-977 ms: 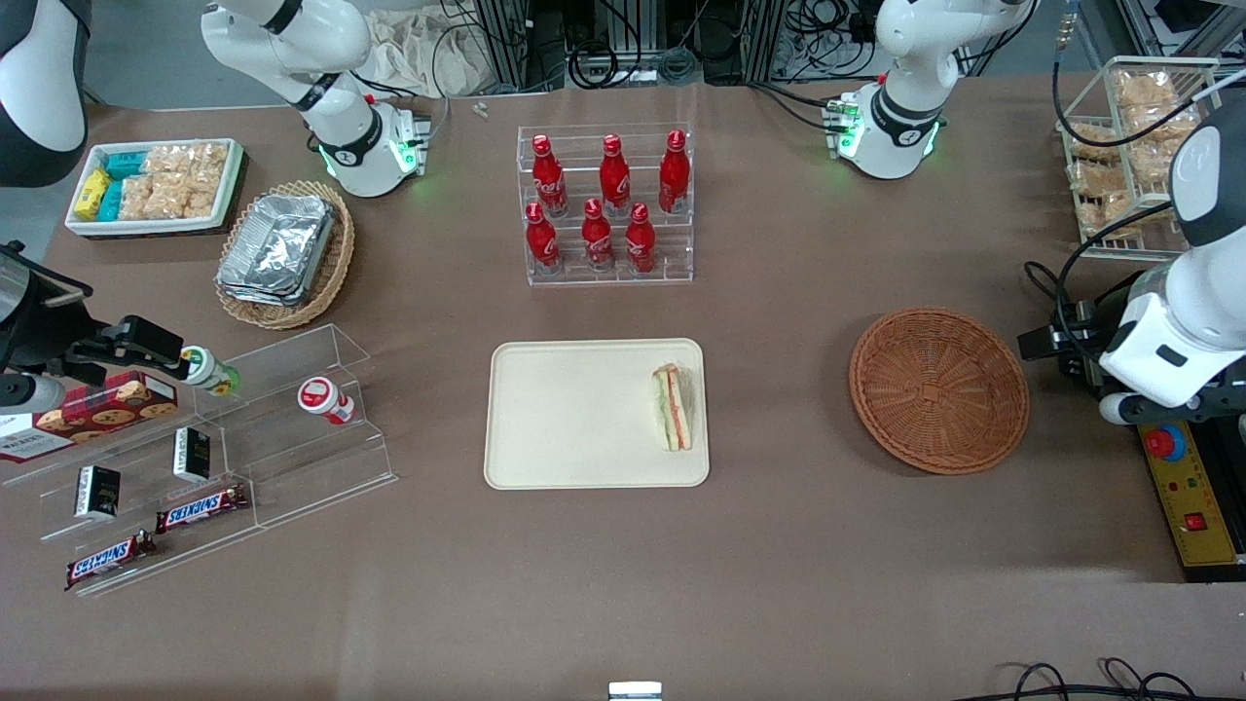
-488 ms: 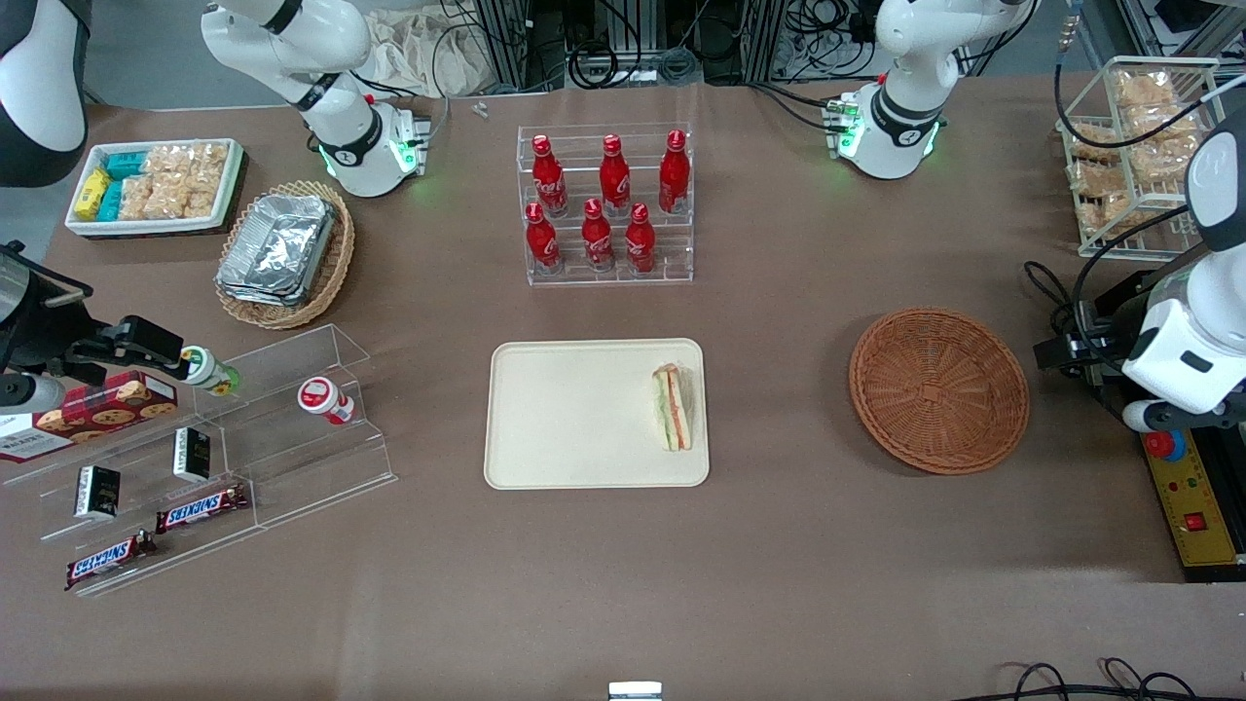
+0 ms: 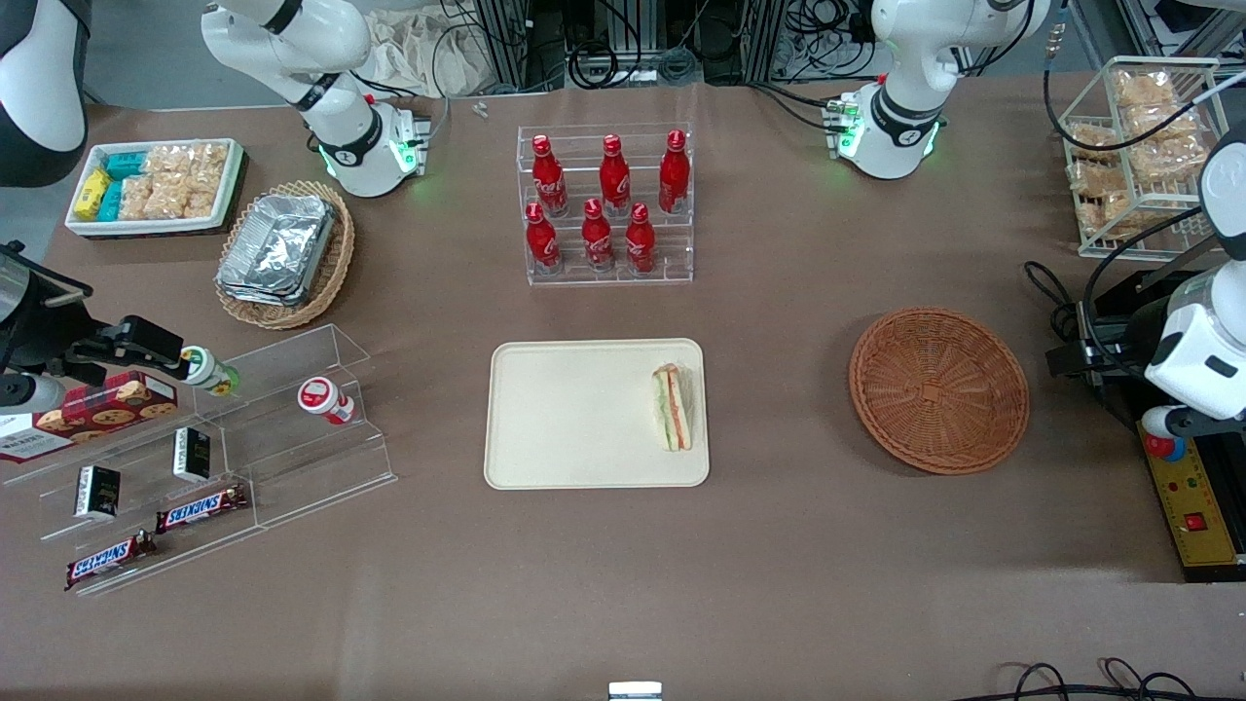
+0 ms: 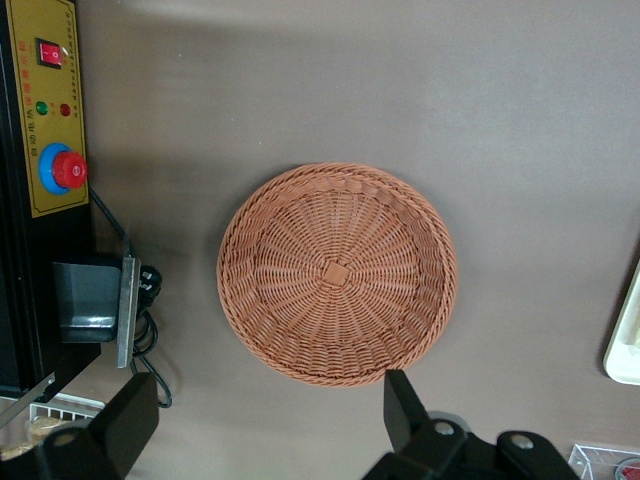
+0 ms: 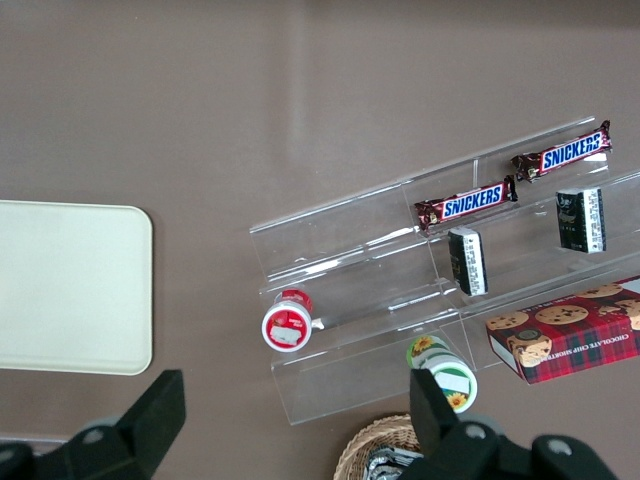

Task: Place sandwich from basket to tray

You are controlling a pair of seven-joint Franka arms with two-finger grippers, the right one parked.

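The sandwich (image 3: 673,408) lies on the cream tray (image 3: 565,414), near the tray edge that faces the woven basket (image 3: 938,389), with its filling edge showing. The basket holds nothing. The end effector (image 4: 270,425) hangs high over the table at the working arm's end, its fingers spread and gripping nothing, with the basket seen between them from the wrist. Judged from this, the placing is done and the arm is in retreat; nothing more than parking clear seems called for.
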